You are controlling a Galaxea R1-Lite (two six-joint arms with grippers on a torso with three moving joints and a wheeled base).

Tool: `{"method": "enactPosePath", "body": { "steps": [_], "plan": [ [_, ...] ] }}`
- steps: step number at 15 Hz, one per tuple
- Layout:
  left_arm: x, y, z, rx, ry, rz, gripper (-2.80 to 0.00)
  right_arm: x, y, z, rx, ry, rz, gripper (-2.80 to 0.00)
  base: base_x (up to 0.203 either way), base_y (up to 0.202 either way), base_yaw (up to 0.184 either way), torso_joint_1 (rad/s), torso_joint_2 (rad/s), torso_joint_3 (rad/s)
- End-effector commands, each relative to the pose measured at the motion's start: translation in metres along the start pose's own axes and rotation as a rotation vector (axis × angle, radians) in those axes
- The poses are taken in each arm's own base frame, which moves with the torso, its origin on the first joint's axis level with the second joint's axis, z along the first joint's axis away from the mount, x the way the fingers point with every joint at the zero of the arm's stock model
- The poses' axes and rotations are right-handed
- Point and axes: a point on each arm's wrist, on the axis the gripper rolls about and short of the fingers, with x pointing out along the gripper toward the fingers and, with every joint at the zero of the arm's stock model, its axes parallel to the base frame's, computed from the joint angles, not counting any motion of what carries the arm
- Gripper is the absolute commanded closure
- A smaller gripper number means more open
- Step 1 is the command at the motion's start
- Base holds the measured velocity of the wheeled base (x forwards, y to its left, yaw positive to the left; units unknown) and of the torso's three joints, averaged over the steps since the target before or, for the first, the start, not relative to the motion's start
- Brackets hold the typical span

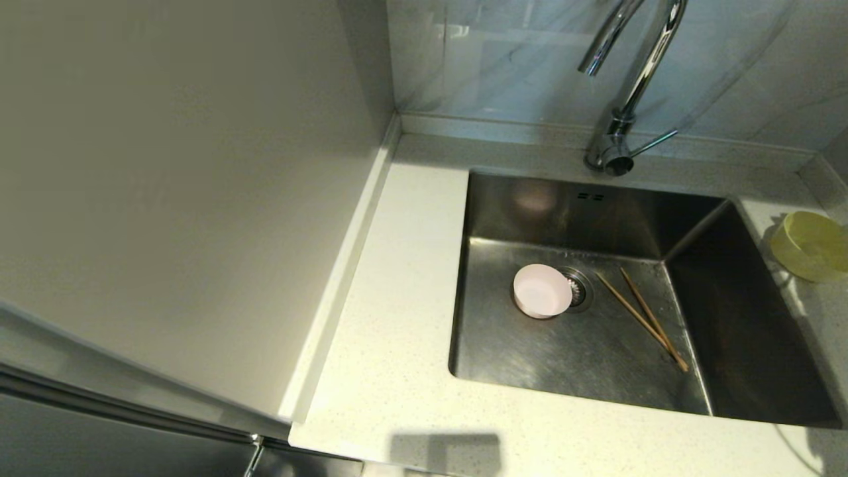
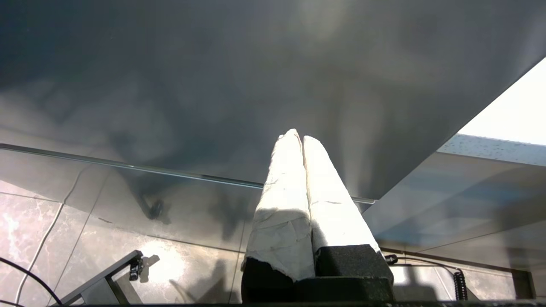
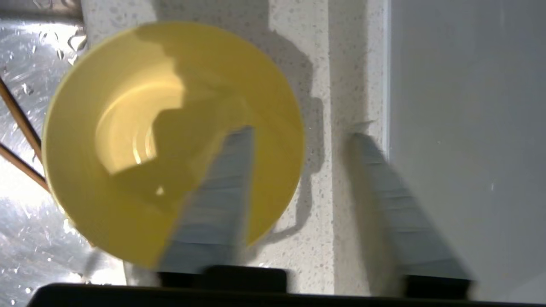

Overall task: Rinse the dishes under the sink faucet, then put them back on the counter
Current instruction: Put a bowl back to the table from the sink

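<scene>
The pale-yellow bowl sits on the counter just right of the sink. In the right wrist view my right gripper is open over the yellow bowl. One finger is over the bowl's inside and the other is over the counter beside the wall. The pink bowl lies in the basin against the drain. The brown chopsticks lie on the sink floor to its right. The left gripper is shut and empty, low beside a cabinet. Neither arm shows in the head view.
The chrome faucet rises behind the sink, its spout high over the basin and its thin lever pointing right. A tall grey cabinet panel walls off the counter's left side. Water drops lie on the sink floor.
</scene>
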Motion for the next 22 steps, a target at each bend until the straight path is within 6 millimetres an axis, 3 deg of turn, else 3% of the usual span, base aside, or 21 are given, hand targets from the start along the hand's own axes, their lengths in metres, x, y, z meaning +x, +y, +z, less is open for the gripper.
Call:
{"method": "enactPosePath", "body": {
  "steps": [1,5,8,14,15,22],
  "plan": [
    [0.000,0.000,0.000,-0.001,-0.003,0.001,0.00,0.002,-0.001,0.002,-0.002,-0.003,-0.002,-2.80,0.000,0.000,0.000,0.000,0.00,0.000],
    [0.000,0.000,0.000,-0.001,-0.003,0.001,0.00,-0.003,-0.004,0.010,0.005,-0.039,-0.014,-2.80,0.000,0.000,0.000,0.000,0.00,0.000],
    [0.000,0.000,0.000,-0.001,-0.003,0.001,0.00,-0.023,-0.006,0.023,0.019,-0.102,-0.011,-2.80,0.000,0.000,0.000,0.000,0.00,0.000],
    [0.000,0.000,0.000,-0.001,-0.003,0.001,0.00,-0.061,0.016,0.042,-0.011,-0.209,0.079,-2.80,0.000,0.000,0.000,0.000,0.00,0.000],
    [0.000,0.000,0.000,-0.001,-0.003,0.001,0.00,-0.065,0.020,0.043,-0.017,-0.218,0.089,0.00,0.000,0.000,0.000,0.000,0.00,0.000],
    [0.000,0.000,0.000,-0.001,-0.003,0.001,0.00,-0.080,0.055,0.046,-0.066,-0.239,0.187,0.00,0.000,0.000,0.000,0.000,0.00,0.000]
  ]
}}
